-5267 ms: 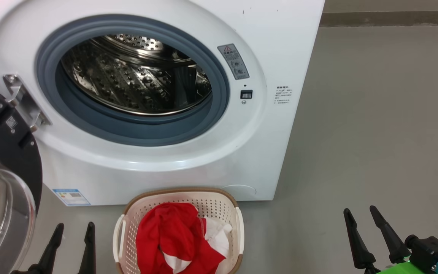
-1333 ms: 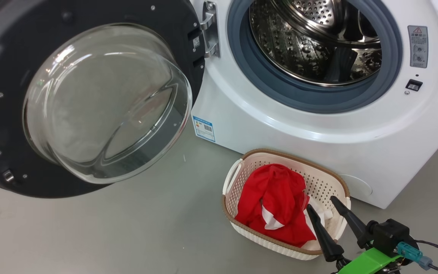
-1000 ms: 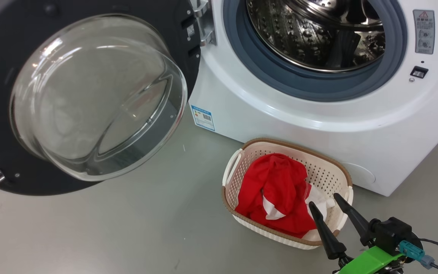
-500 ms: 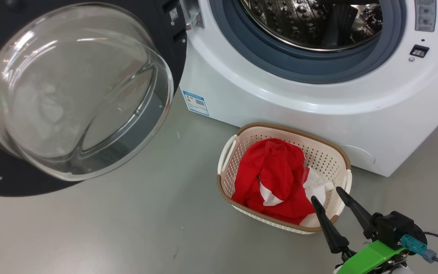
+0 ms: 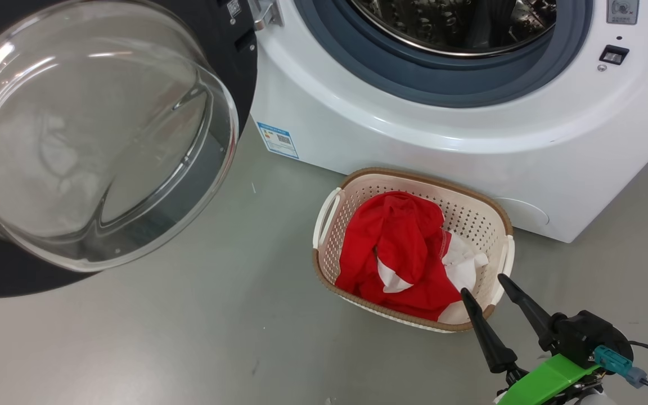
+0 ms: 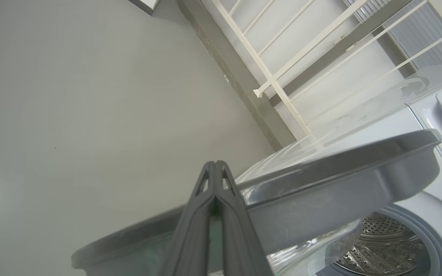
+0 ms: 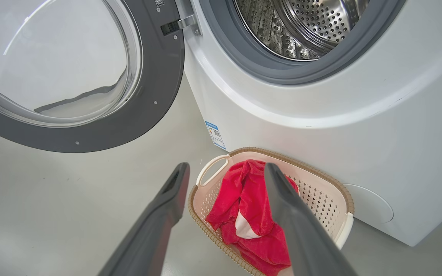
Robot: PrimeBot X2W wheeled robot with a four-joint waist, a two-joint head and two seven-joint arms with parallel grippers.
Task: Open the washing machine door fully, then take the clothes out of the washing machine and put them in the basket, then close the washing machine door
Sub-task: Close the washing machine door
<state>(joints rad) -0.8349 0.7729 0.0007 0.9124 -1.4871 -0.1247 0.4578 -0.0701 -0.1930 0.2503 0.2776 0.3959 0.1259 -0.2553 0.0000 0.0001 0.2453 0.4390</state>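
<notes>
Now the washing machine door (image 5: pixel 76 140) hangs wide open left of the washing machine (image 5: pixel 442 135); it looks rigid and fairly heavy, its glass bowl (image 7: pixel 60 61) slick and breakable, so the dark outer ring (image 7: pixel 163 84), far from the hinge (image 5: pixel 265 14), seems the place to push. The clothes (image 5: pixel 397 247), soft light red and white fabric, lie heaped in the basket (image 5: pixel 414 175) on the floor (image 5: pixel 189 337) just beside the machine's front; what shows of the drum (image 7: pixel 313 27) looks bare. The left hand (image 6: pixel 215 165) is pinched together, empty, by the door's rim; the right hand (image 5: pixel 482 284) is spread, empty, near the basket's corner
</notes>
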